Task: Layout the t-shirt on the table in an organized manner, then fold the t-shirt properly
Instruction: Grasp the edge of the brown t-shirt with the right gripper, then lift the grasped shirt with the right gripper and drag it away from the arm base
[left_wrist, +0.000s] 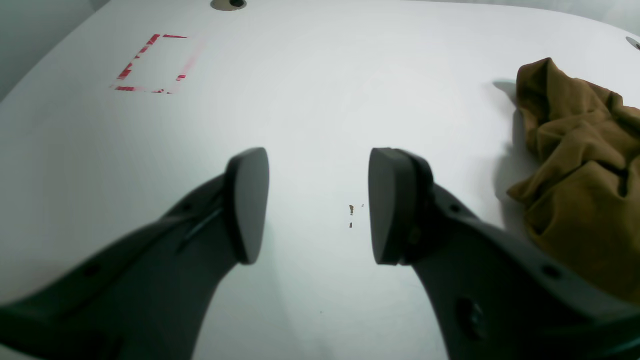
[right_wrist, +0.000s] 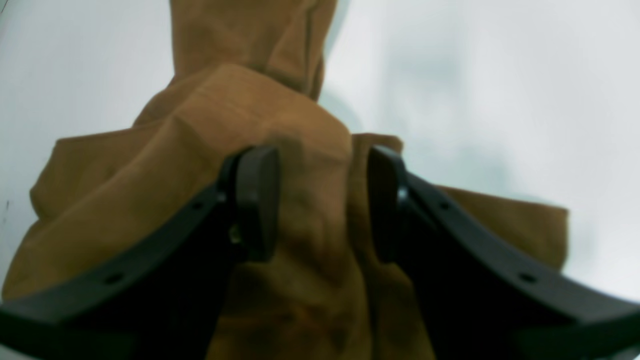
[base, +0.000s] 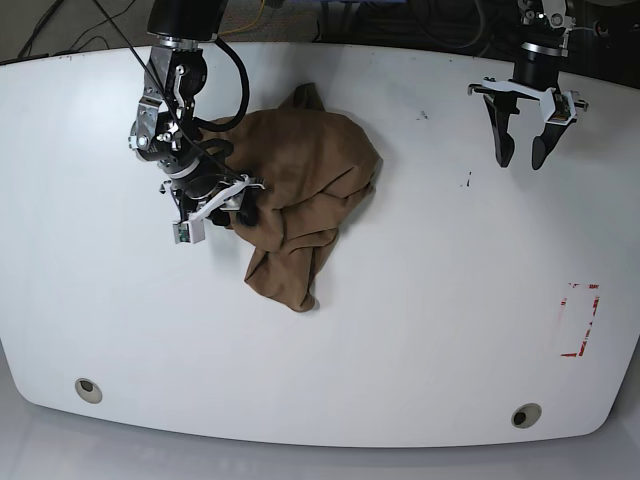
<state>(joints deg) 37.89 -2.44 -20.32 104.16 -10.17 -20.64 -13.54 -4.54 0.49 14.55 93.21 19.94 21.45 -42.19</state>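
The tan-brown t-shirt (base: 310, 190) lies crumpled in a heap on the white table (base: 400, 330), toward the back left in the base view. My right gripper (base: 240, 200) is pressed into the heap's left side. In the right wrist view its jaws (right_wrist: 322, 200) stand open, straddling a raised fold of the t-shirt (right_wrist: 250, 110). My left gripper (base: 520, 155) hangs over bare table at the back right, open and empty. Seen from the left wrist, the left gripper (left_wrist: 317, 200) has the t-shirt (left_wrist: 580, 165) well off to its right.
A red dashed rectangle (base: 580, 320) marks the table near its right edge, also in the left wrist view (left_wrist: 150, 62). Two round grey holes (base: 87, 388) (base: 526, 414) sit near the front edge. Small dark specks (left_wrist: 351, 210) lie under the left gripper.
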